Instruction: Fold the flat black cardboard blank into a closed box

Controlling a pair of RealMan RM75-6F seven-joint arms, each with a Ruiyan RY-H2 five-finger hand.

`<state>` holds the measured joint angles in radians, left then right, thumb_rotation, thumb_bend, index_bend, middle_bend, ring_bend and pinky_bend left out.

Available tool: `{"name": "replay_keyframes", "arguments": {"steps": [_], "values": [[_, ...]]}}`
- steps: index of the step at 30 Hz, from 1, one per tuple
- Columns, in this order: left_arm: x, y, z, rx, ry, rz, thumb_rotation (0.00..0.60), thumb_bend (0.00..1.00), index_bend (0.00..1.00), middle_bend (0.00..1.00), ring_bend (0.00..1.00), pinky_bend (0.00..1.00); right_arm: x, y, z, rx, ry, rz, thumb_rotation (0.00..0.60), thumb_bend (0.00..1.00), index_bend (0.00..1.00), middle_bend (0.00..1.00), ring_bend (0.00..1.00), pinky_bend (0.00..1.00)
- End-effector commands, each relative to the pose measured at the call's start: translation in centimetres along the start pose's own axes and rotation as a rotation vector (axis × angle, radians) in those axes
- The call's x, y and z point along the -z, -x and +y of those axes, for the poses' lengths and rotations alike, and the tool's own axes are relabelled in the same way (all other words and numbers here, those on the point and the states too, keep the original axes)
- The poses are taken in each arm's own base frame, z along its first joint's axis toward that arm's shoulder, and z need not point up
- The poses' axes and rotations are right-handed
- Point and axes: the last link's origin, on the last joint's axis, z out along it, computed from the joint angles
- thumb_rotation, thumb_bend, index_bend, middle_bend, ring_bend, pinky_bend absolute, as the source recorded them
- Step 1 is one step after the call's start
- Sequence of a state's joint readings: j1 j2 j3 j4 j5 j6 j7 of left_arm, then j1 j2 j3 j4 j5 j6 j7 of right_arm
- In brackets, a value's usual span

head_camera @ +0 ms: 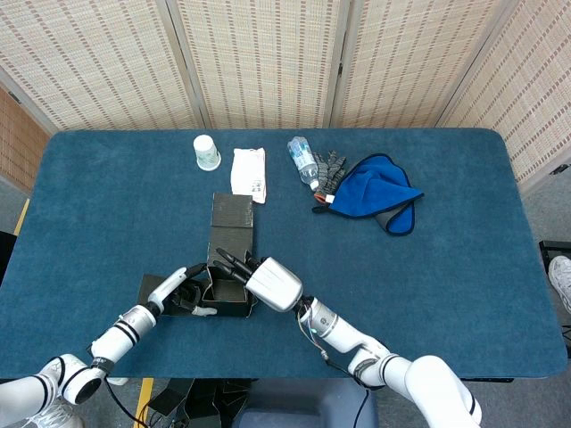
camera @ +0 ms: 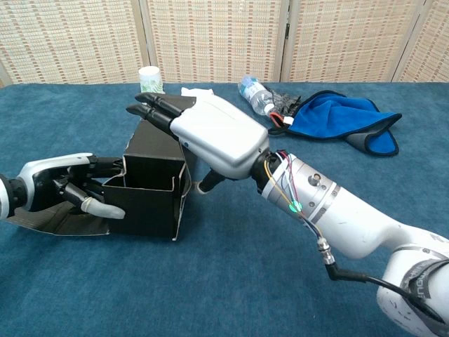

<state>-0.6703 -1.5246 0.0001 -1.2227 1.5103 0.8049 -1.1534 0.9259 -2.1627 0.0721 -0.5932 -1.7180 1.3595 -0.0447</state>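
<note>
Now box [camera: 151, 193] between both hands' fingers [camera: 156, 105]

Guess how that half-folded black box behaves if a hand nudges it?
The black box is thin card with its top open, so it probably flexes and slides easily. Its flap lies flat on the table, so it may spring back.

A table [head_camera: 464, 294] with rounded corners is seen, covered in dark blue carpet-like cloth. Behind its far edge a folding screen [head_camera: 268, 62] is set up, made of woven beige panels in pale frames; the panels at either end are angled toward the table. Grey floor [head_camera: 546, 214] is visible to the right of the table, and a strip of yellow floor tape [head_camera: 143, 392] shows below the near edge. Lighting is even, with no strong shadows cast.
</note>
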Motion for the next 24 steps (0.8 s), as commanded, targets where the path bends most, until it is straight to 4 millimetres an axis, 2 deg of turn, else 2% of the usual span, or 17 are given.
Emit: {"name": "replay_keyframes", "arguments": {"steps": [1, 13, 21, 24], "values": [[0.1, 0.0, 0.0, 0.005, 0.001, -0.001, 0.600, 0.10, 0.23, 0.20, 0.65, 0.88, -0.4, -0.3, -0.1, 0.011, -0.011, 0.003, 0.600, 0.00, 0.00, 0.00, 0.48, 0.88], [0.6, -0.1, -0.1, 0.000, 0.002, 0.001, 0.600, 0.10, 0.22, 0.19, 0.65, 0.88, -0.5, -1.4, -0.4, -0.003, -0.018, 0.006, 0.600, 0.00, 0.00, 0.00, 0.48, 0.88], [0.7, 0.0, -0.1, 0.002, 0.006, 0.003, 0.600, 0.10, 0.22, 0.19, 0.65, 0.88, -0.5, -1.1, -1.1, 0.046, -0.055, -0.016, 0.600, 0.00, 0.00, 0.00, 0.48, 0.88], [0.8, -0.1, -0.2, 0.006, 0.007, 0.006, 0.600, 0.10, 0.22, 0.19, 0.65, 0.88, -0.6, -1.1, -1.3, 0.041, -0.074, 0.000, 0.600, 0.00, 0.00, 0.00, 0.52, 0.89]]}}
